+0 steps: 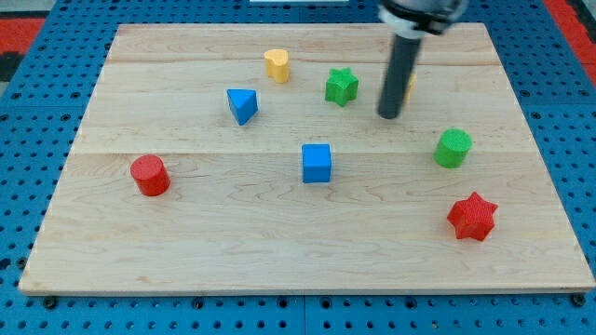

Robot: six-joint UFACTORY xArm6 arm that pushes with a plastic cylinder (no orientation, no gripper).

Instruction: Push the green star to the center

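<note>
No gripper, only my tip, holding nothing, at four o'clock of green star, near. Star at one o'clock from blue cube. Risk: pushing from here sends star away from center.

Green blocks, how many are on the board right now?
2: the green star at the view's top, left of my tip, and the green cylinder at the right. None seems hidden.
</note>
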